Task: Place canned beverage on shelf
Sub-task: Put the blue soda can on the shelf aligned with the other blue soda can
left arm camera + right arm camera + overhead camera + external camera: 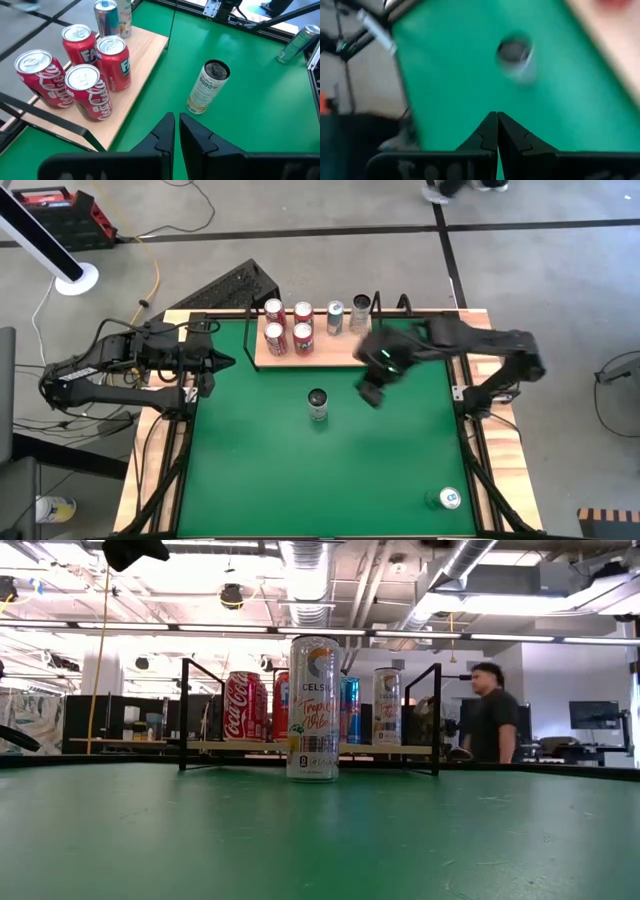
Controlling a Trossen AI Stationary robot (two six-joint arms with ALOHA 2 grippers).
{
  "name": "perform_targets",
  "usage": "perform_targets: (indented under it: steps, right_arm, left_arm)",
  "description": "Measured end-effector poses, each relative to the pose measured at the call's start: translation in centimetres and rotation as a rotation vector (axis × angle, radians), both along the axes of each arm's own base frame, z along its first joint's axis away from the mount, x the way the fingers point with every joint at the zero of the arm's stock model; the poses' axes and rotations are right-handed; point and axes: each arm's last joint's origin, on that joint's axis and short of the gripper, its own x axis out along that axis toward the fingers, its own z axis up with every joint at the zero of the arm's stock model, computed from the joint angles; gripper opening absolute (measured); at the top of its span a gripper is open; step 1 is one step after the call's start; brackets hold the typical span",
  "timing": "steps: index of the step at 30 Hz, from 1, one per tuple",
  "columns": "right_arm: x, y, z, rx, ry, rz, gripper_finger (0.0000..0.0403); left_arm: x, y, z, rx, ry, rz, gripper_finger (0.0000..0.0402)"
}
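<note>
One tall slim can (pixel 317 404) is seen standing upright on the green tabletop (pixel 300 480), its long axis vertical, its dark lid facing up. It is placed in open felt just in front of the shelf (pixel 345 352), apart from it. "CELSIUS" is printed on its white label in the low view, with script that seems to read "Tropical Vibe".

At the left, the left gripper (pixel 215 363) is held over the table's left edge, its fingers pressed nearly together and empty. On the light-wood shelf, four red cans (pixel 287 326) are grouped at the left end; "Coca-Cola" script is legible on one in the low view. A blue and silver can (pixel 335 317) and a pale can (pixel 361 307) are lined up farther right, and bare board is left at the shelf's right end.

The right gripper (pixel 372 392) is moving fast just right of the slim can, fingers closed on nothing. A green can (pixel 447 498) is seen standing upright near the table's front right corner. A person (pixel 492 715) is visible in the room behind.
</note>
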Motion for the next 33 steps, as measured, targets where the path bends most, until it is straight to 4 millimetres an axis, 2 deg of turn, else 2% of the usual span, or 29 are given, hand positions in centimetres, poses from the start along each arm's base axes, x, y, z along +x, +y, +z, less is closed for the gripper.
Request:
perform_targets:
  steps: [6, 12, 16, 20, 25, 29, 33]
  right_arm:
    - [-5.2, 6.5, 1.5, 0.179, 0.126, -0.002, 0.0028]
    - [-8.3, 12.1, 0.9, 0.300, 0.300, -0.081, 0.0029]
    - [-10.2, 15.1, -0.1, 0.339, 0.479, -0.191, 0.0029]
    - [-12.5, 16.8, -0.6, 0.353, 0.620, -0.331, 0.0037]
    - [-14.4, 18.3, -0.8, 0.384, 0.683, -0.443, 0.0091]
    - [-15.6, 19.4, -2.4, 0.331, 0.732, -0.490, 0.0164]
    - [-15.9, 20.1, -4.4, 0.294, 0.785, -0.507, 0.0249]
  left_arm:
    - [0.1, 0.0, 0.1, 0.056, -0.001, -0.035, 0.0010]
    - [0.2, 0.0, 0.5, 0.110, -0.021, -0.051, 0.0010]
    - [0.3, 0.1, 0.7, 0.121, -0.042, -0.052, 0.0010]
    - [0.4, 0.1, 0.9, 0.125, -0.064, -0.051, 0.0010]
    - [0.5, 0.1, 1.1, 0.130, -0.089, -0.050, 0.0010]
    - [0.6, 0.1, 1.0, 0.124, -0.085, -0.048, 0.0010]
    - [0.9, 0.2, 0.9, 0.103, -0.079, -0.039, 0.0010]
